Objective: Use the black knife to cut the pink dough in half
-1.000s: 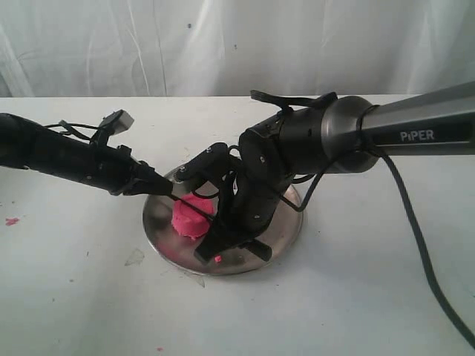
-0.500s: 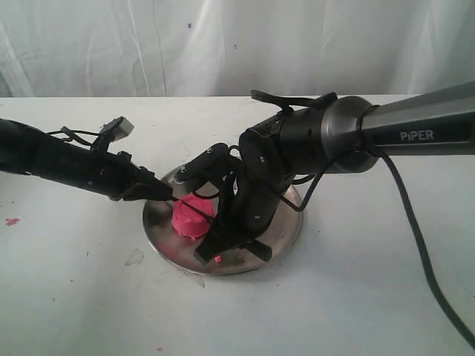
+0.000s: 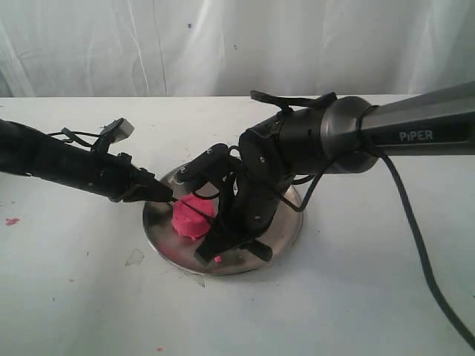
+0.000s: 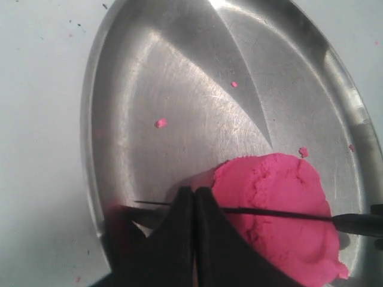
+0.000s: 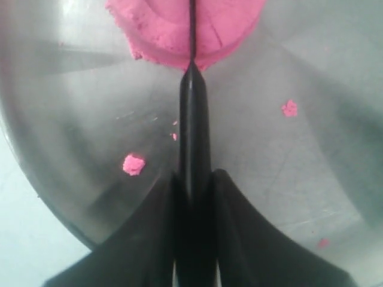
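Note:
The pink dough [image 3: 191, 216] sits as one lump on the round steel plate [image 3: 288, 222]. In the left wrist view the black knife [image 4: 269, 212] shows as a thin blade edge-on across the dough [image 4: 281, 179], pressed into its top. My right gripper [image 3: 230, 241] is shut on the knife's handle [image 5: 193, 119], which runs out from between its fingers toward the dough [image 5: 161, 24]. The left gripper [image 3: 165, 196] is shut, and its closed tips [image 4: 194, 191] lie over the blade near its point, just beside the dough. I cannot tell whether they touch it.
Small pink crumbs [image 5: 133, 164] lie on the plate [image 5: 299, 167], and another pink crumb [image 3: 12, 221] is on the white table at the far left. The right arm's cable [image 3: 415, 245] trails across the table. A white curtain hangs behind.
The left gripper has sunk slightly lower over the blade tip. The right gripper, knife and dough look unmoved.

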Action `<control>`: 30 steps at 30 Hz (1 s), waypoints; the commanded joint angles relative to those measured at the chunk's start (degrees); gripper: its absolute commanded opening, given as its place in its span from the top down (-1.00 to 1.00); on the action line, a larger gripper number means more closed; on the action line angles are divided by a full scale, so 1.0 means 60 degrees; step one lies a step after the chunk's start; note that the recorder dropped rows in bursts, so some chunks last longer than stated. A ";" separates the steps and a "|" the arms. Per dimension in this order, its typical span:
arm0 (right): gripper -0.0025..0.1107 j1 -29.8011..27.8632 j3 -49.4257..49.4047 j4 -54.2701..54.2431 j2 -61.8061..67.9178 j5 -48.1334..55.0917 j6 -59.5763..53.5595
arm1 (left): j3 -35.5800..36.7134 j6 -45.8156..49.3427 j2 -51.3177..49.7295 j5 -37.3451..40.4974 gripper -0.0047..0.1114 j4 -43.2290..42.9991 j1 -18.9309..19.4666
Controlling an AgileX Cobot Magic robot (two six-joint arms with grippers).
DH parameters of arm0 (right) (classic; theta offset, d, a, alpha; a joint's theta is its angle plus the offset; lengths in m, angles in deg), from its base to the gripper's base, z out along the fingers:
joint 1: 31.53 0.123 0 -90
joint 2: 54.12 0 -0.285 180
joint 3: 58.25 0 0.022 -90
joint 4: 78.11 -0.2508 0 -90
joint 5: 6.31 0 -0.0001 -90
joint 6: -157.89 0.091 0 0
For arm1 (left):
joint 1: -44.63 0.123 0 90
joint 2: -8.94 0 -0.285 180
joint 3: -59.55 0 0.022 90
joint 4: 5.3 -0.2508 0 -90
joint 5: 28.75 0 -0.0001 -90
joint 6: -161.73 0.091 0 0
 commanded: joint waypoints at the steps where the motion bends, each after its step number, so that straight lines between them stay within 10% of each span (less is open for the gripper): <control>1: 0.91 -0.0016 0.0017 0.0000 0.0210 0.0058 -0.0095 | -0.0012 -0.0050 -0.0024 0.0145 0.92 0.0008 -0.0015; 30: 0.91 -0.0016 0.0017 0.0000 -0.0057 -0.0005 -0.0095 | -0.0012 -0.0050 -0.0024 0.0145 0.92 0.0008 -0.0015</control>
